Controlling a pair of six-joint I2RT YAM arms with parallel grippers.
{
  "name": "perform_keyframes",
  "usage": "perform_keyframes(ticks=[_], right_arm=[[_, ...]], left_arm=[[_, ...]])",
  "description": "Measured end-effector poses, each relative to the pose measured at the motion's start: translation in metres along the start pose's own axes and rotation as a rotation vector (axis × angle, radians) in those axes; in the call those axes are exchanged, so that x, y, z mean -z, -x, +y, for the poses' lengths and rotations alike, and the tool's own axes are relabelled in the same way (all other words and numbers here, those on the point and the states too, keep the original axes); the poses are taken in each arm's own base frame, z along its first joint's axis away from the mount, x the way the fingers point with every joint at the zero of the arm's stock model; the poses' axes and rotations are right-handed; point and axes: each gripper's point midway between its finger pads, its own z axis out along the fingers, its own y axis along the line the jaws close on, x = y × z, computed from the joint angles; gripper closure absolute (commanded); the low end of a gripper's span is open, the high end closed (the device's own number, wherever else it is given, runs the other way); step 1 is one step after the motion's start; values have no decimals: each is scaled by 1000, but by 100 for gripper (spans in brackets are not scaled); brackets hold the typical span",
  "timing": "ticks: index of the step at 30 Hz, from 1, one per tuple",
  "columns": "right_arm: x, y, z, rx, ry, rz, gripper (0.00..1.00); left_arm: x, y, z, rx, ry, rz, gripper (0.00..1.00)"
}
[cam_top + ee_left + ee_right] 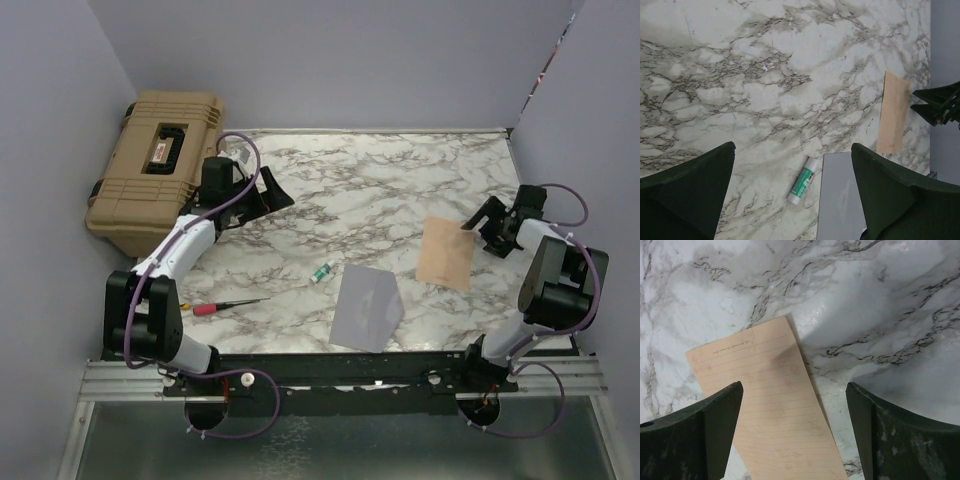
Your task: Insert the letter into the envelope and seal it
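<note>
**Letter and envelope apart on marble top, both pincers spread and empty**

Table (400, 170): white marble pattern with grey veins, lilac walls on three sides. Whole layout shows only in the top view.

Case (160, 170): tan hard plastic, closed, at the far left corner. Seen from the top camera only. A small label sits in its handle recess, too small to read.

Left gripper (262, 195): raised over the far left of the table, beside the case. Its own camera shows the fingers (700, 190) wide apart with nothing between them.

Right gripper (478, 225): low at the right side, just beside the letter's far right corner. Its wrist view shows the fingers (695, 430) spread, nothing held, with the sheet lying below the gap. The left wrist view catches this gripper (940, 102) edge-on by the letter.

Envelope (366, 306): grey-lilac, flat, near the front edge at centre, a triangular crease across it. Left wrist view shows only a plain corner (840, 200); the right wrist view does not reach it.

Letter (445, 253): peach-tan sheet, flat, right of centre, apart from the envelope. It looks plain from above. Close up (770, 405) it has ruled lines, faint pink marks and one short handwritten line near the top, not legible.

Screwdriver (228, 305): red handle, front left, top view only.

Glue stick (322, 272): white with a green band, lying just left of the envelope (802, 181). Print unreadable.
</note>
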Motion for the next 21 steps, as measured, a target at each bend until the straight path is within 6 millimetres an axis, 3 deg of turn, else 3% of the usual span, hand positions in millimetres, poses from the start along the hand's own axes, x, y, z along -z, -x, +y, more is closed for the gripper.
perform_keyframes(ticks=[4,9,12,18,21], right_arm=[[0,-6,11,25,106,31,22],[1,-21,27,19,224,86,23],[3,-29,30,-15,251,119,23],[7,-41,32,-79,257,159,21],[12,-47,30,-85,255,163,20]], left_arm=[[-9,0,-12,-9,-43,29,1],[-26,-13,-39,-50,-95,79,1],[-40,-28,-61,-82,-134,124,1],[-81,-78,-107,-124,-196,253,2],[-106,-104,-123,-140,-209,311,8]])
